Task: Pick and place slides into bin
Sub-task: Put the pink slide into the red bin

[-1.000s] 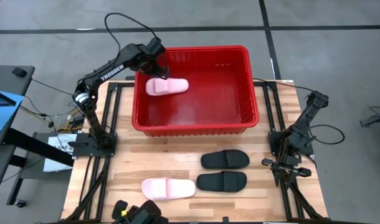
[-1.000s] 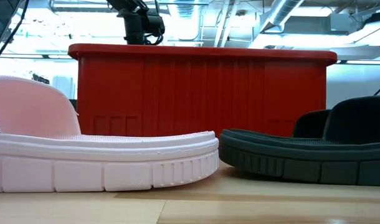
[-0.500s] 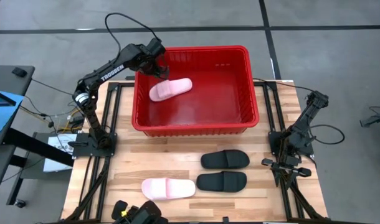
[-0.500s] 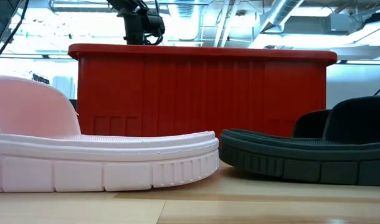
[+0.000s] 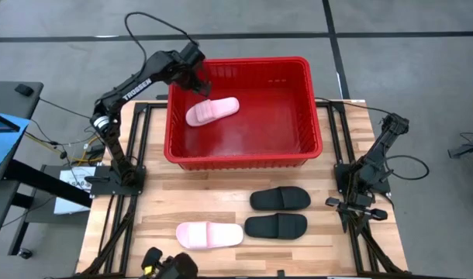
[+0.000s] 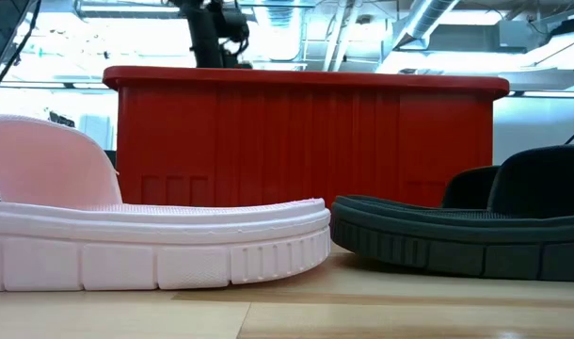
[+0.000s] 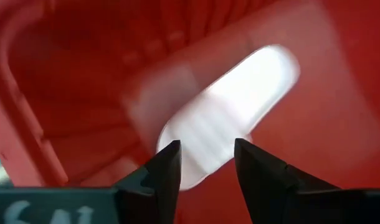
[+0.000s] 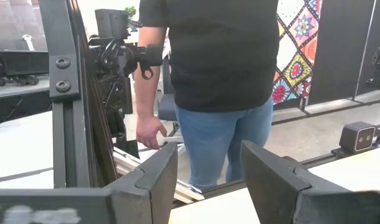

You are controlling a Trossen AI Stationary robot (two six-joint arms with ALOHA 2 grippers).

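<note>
The red bin (image 5: 306, 108) stands at the table's far middle. One pale pink slide (image 5: 212, 110) lies on the bin's floor at its far left, also in the left wrist view (image 7: 227, 112). My left gripper (image 5: 198, 77) is open and empty above it, over the bin's far left corner. A second pink slide (image 5: 210, 234) and two black slides (image 5: 280, 198) (image 5: 276, 226) lie on the table in front of the bin. My right gripper (image 8: 209, 180) is open and empty at the table's right edge, where the right arm (image 5: 376, 163) waits.
The low view shows the pink slide (image 6: 146, 235) and a black slide (image 6: 475, 226) close up, with the bin's near wall (image 6: 306, 141) behind. A person (image 8: 209, 74) stands beyond the table in the right wrist view.
My left gripper has let go of the pink slide, which dropped onto the bin's floor and turned slightly, its toe end swinging toward the near edge. The gripper has then risen and drawn back toward the bin's far left corner.
</note>
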